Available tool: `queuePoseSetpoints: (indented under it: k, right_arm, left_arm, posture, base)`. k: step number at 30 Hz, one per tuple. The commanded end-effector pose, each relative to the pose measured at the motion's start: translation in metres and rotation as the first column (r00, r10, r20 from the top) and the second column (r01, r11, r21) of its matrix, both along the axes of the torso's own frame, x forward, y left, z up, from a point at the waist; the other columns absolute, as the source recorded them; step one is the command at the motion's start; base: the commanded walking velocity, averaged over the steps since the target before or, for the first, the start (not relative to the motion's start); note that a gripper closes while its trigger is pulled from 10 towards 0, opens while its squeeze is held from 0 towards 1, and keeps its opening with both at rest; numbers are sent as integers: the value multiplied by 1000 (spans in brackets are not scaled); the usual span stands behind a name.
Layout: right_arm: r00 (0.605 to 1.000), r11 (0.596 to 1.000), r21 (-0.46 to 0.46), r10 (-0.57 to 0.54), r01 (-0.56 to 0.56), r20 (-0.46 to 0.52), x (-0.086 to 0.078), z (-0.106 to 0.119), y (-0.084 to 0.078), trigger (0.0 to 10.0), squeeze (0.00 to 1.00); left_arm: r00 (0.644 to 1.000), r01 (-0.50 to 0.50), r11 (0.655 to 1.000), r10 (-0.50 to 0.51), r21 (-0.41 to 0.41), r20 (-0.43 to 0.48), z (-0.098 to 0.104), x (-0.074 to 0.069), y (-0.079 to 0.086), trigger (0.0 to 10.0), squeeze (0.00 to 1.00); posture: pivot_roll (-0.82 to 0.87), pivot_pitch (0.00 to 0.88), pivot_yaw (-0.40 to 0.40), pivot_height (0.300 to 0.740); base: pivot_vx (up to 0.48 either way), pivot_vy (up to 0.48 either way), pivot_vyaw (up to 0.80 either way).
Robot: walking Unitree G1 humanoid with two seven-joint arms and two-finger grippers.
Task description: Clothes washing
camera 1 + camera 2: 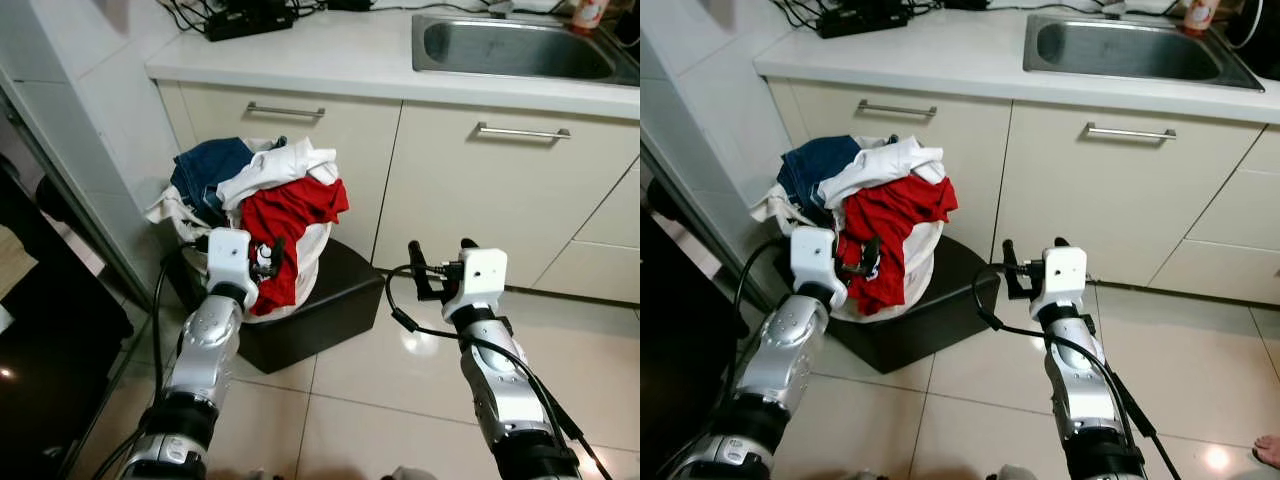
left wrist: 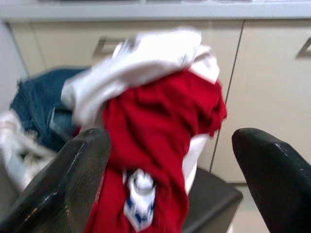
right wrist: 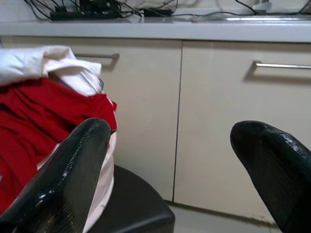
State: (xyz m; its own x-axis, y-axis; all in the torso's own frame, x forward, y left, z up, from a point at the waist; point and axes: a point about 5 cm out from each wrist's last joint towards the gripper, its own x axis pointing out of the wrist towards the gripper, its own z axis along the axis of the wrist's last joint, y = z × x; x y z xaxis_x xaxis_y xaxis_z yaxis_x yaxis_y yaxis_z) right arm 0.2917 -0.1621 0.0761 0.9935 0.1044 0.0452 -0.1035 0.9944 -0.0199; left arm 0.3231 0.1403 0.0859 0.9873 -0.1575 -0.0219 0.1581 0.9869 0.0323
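A heap of soft cloth fills the white fabric laundry bag [image 1: 310,262]: a matt red cotton-like shirt [image 1: 290,215], a crumpled white garment [image 1: 275,165] above it and dark blue denim jeans [image 1: 210,168] beside it, all resting on a smooth black stool [image 1: 320,310] that may be leather-like. Behind the bag, matt cream cabinet doors [image 1: 470,195] carry brushed metal bar handles [image 1: 523,131] under a smooth pale countertop [image 1: 320,55] with a dull stainless steel sink [image 1: 515,48]. The beige floor tiles [image 1: 400,390] are glossy, and the black gripper fingers [image 3: 63,179] look like shiny plastic.

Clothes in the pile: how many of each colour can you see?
Red garment: 1
White garment: 1
Blue garment: 1
Total: 3 colours seen on top; more may lie hidden beneath.
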Motion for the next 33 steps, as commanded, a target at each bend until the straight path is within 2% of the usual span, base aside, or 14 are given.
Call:
queuePoseSetpoints:
  k: [1, 4, 5, 9, 16, 33]
  right_arm:
    - [1000, 1000, 4, 3, -3, 21, 4, 5, 2, 10000, 0]
    - [1000, 1000, 5, -6, 6, 25, 4, 6, 2, 10000, 0]
    - [1000, 1000, 5, -10, 10, 27, 4, 6, 2, 10000, 0]
    - [999, 1000, 5, -19, 19, 33, 4, 6, 2, 10000, 0]
    - [999, 1000, -1, -21, 21, 38, 4, 7, 2, 10000, 0]
    - [999, 1000, -9, -17, 17, 28, 3, 4, 3, 10000, 0]
  left_arm:
    - [1000, 7, 1000, -7, 20, 23, 11, 8, -6, 10000, 0]
    - [999, 38, 998, -38, 41, 2, 13, 13, -10, 10000, 0]
    - [999, 36, 997, -36, 70, 10, 15, 13, -9, 10000, 0]
    - [998, 38, 998, -41, 58, 47, 21, 15, -7, 10000, 0]
    - [995, 63, 996, -68, 70, 70, 28, 17, -13, 10000, 0]
    - [996, 45, 999, -45, 4, 81, 32, 16, -18, 10000, 0]
  posture:
    - [-161, 0, 34, 740]
    - [-165, 0, 41, 740]
    - [-171, 0, 50, 740]
    - [-177, 0, 59, 740]
    - [-178, 0, 63, 740]
    - [-177, 0, 63, 740]
  base:
    - [0, 0, 0]
    - [0, 0, 0]
    - [0, 0, 0]
    - [0, 0, 0]
    - [469, 0, 0]
    - [479, 0, 0]
